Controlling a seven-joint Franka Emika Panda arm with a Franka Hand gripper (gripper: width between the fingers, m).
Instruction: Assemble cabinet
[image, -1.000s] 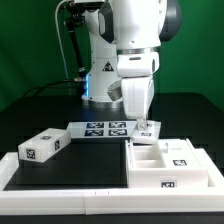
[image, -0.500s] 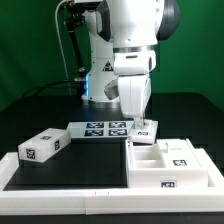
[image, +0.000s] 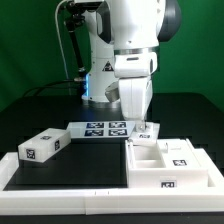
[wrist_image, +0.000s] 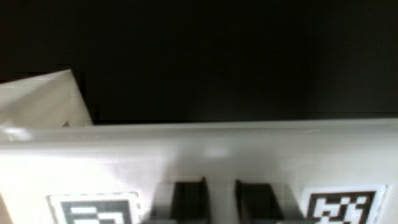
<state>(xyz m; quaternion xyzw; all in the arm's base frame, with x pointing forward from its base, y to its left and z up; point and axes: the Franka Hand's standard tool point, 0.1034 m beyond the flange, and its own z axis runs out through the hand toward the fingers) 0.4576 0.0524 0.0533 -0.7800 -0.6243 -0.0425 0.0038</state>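
The cabinet (image: 150, 180), a large white box-shaped body with marker tags, lies on the exterior view's right, its open compartments facing up. My gripper (image: 144, 124) holds a separate white tagged part at the cabinet's far edge. In the wrist view the held part fills the lower half, with one tag on each side of my gripper (wrist_image: 221, 205). Its two dark fingers (wrist_image: 191, 205) stand close together with a narrow white strip of the held part between them. The fingertips are in view.
A small white tagged block (image: 42, 146) lies on the exterior view's left. The marker board (image: 100, 128) lies behind the black mat, in front of the robot base. A white raised border (image: 60, 188) runs along the mat's front. Another white part's corner (wrist_image: 45, 100) shows in the wrist view.
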